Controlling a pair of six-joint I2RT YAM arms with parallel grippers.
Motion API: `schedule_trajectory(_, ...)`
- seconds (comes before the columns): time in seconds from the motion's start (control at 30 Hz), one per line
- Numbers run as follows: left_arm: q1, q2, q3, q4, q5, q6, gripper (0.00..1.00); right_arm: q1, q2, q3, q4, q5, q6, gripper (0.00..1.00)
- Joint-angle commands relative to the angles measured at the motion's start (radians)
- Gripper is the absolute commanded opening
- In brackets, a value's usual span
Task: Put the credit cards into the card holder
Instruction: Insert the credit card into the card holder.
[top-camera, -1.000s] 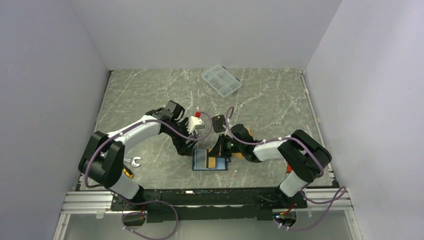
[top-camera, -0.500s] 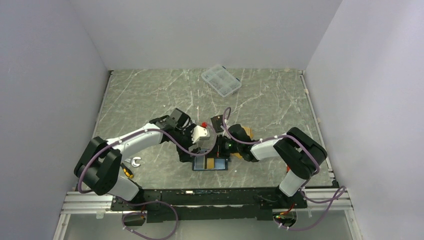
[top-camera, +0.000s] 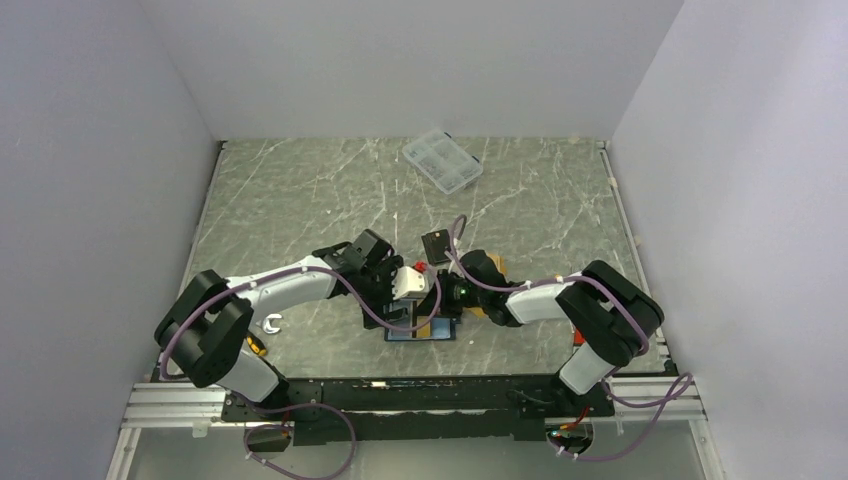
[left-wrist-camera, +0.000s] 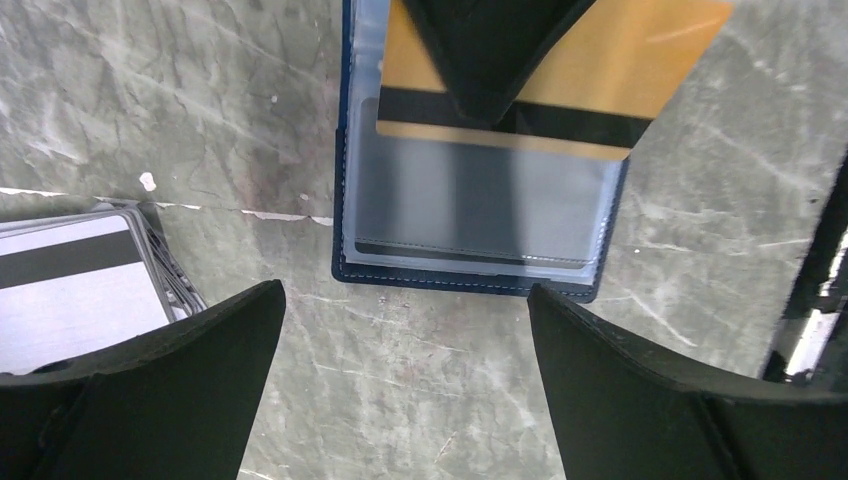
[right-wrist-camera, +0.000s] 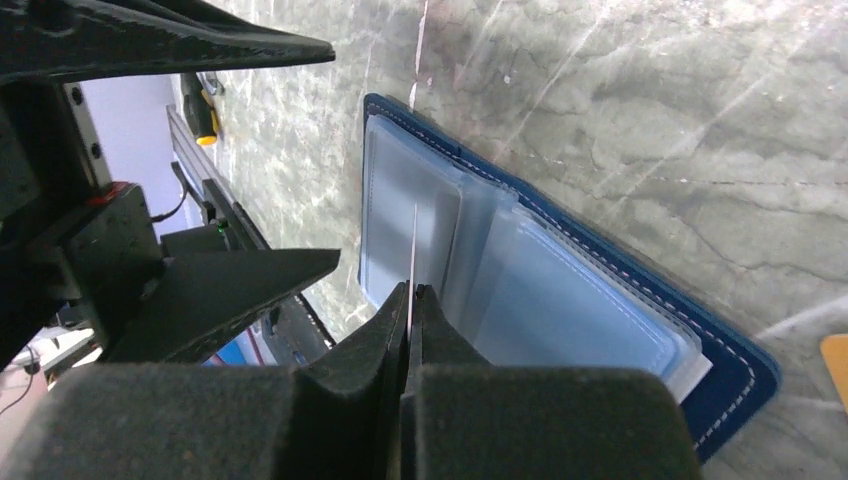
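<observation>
Gold card (left-wrist-camera: 650, 50) pinched in the right claw (right-wrist-camera: 410, 295) could catch the sleeve (right-wrist-camera: 400, 200) right below its tips, buckle, and shove the card holder (left-wrist-camera: 480, 200); left claw (left-wrist-camera: 402, 292) gapes, holding nothing.

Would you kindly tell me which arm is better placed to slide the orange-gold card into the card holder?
Probably the right: the right end effector is shut on the orange-gold card, edge-on over the open card holder. The left end effector hangs open and empty nearby.
</observation>
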Motion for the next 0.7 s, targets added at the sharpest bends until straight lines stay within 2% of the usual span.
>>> schedule_trajectory(0.0,-0.015,0.027,-0.006,0.067,-0.059,0.038,0.97,-0.013,-0.024,-0.014,-0.001,0.020,-0.011,0.00)
schedule_trajectory(0.4,-0.050,0.046,-0.011,0.067,-0.137,0.065,0.92,-0.093,-0.174,-0.056,-0.030,0.050,-0.026,0.00)
schedule_trajectory(0.67,-0.063,0.047,-0.015,0.066,-0.160,0.067,0.90,-0.074,-0.110,-0.081,0.037,0.081,0.004,0.00)
